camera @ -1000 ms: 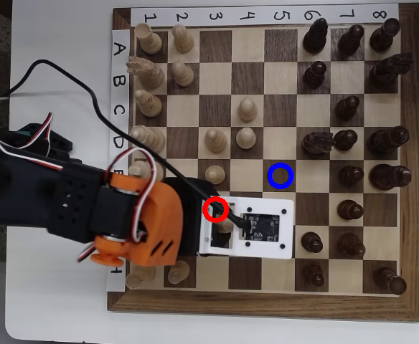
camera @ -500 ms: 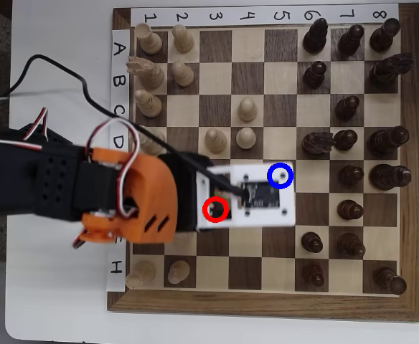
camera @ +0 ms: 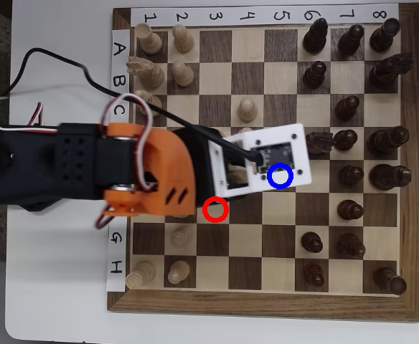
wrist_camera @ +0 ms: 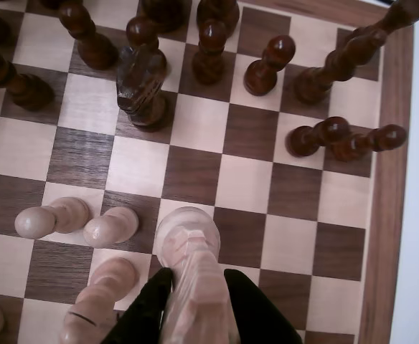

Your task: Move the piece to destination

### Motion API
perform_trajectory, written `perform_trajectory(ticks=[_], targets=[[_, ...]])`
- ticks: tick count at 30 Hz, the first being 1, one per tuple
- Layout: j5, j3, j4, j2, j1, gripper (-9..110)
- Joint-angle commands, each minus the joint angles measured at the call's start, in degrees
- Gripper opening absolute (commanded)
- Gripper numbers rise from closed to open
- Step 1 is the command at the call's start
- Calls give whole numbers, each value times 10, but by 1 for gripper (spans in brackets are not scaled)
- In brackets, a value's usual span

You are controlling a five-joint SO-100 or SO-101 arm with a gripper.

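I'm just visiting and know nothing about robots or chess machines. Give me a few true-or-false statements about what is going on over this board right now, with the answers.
1. The gripper holds a pale wooden piece between its black fingers. True.
2. The held piece is dark brown. False: it is pale cream, like the pale pawns lying beside it in the wrist view.
3. The red ring is covered by the arm. False: it shows clear on a light square, just below the arm.
4. The blue ring lies at the edge of the white camera board on the arm. True.
5. The dark pieces stand on the number 1 side. False: they crowd columns 6 to 8.
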State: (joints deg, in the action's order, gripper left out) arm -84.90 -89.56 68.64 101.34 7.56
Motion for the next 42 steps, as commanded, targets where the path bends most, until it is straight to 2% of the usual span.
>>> perform_trajectory(ticks=[1,21,42], targets=[[3,35,-15,-11,-14,0],[-9,53,-127,-113,-10,0],[-14,52,-146,-171,9,0]])
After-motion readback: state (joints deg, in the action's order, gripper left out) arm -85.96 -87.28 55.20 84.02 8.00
